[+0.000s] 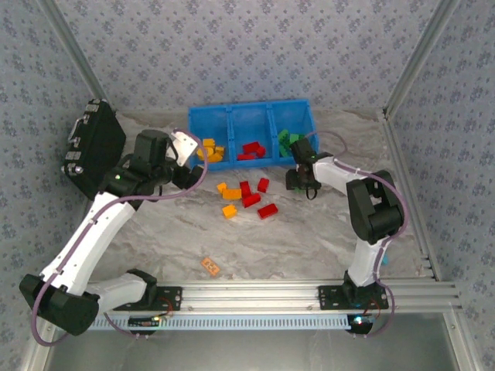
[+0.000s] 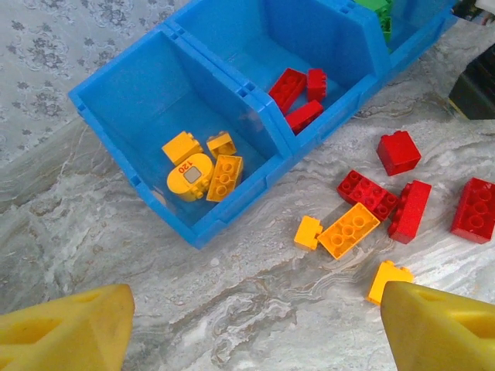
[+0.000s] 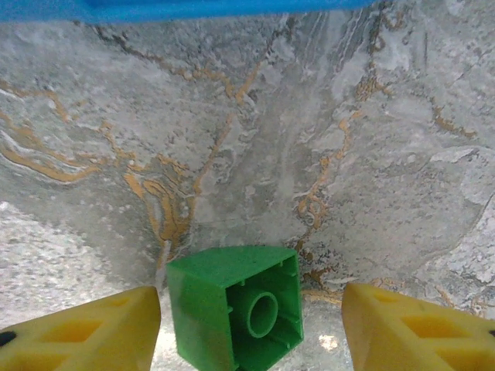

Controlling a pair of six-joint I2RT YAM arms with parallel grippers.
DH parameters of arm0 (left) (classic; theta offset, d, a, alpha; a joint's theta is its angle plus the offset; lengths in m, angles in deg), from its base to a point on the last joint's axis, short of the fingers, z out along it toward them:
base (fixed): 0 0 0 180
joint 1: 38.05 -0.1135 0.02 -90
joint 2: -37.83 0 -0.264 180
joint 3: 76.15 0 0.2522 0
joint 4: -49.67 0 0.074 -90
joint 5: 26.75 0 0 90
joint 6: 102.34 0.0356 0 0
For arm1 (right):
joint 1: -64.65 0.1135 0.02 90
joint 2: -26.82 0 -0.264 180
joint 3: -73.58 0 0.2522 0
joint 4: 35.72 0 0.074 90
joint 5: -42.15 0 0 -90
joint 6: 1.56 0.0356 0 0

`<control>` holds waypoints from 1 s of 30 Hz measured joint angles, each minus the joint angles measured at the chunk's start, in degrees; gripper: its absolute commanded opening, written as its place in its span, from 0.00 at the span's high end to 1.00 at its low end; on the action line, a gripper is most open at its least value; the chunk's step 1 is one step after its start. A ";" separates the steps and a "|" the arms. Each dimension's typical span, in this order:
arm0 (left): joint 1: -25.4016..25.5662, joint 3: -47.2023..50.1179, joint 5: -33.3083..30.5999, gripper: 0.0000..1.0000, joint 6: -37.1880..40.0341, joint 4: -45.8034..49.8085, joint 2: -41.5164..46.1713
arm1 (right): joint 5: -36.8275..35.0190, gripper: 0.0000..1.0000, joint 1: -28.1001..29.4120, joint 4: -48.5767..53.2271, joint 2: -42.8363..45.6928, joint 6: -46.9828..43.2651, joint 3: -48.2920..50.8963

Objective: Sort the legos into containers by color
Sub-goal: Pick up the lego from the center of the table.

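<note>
The blue bin (image 1: 232, 116) has three compartments: orange-yellow bricks (image 2: 203, 166) lie in the left one, red bricks (image 2: 298, 93) in the middle, green bricks (image 1: 290, 139) in the right. Loose orange-yellow bricks (image 2: 348, 229) and red bricks (image 2: 371, 193) lie on the table in front of it. My left gripper (image 2: 255, 325) hovers open over bare table just short of the left compartment, holding nothing. My right gripper (image 3: 249, 325) is open and straddles a green brick (image 3: 232, 309) lying on its side, hollow face towards the camera, close to the left finger (image 3: 93, 328). That gripper (image 1: 300, 179) sits before the right compartment.
A black hard case (image 1: 93, 147) stands at the far left beside my left arm. A flat orange tag (image 1: 209, 265) lies on the marbled table near the front rail. The bin's blue front wall (image 3: 193, 8) is just beyond the green brick.
</note>
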 measured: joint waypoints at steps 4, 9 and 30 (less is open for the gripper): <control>0.00 0.00 -1.27 0.16 0.00 -0.15 -0.68 | -0.11 0.49 -0.11 -1.01 -1.03 0.74 1.25; 0.00 0.00 -1.77 0.16 0.00 -0.17 -0.98 | -0.48 0.59 -0.09 -1.73 -1.11 1.53 1.27; 0.09 -0.02 -2.38 0.16 0.22 0.28 -0.98 | -0.52 0.67 -1.99 3.74 -0.50 -0.17 -16.74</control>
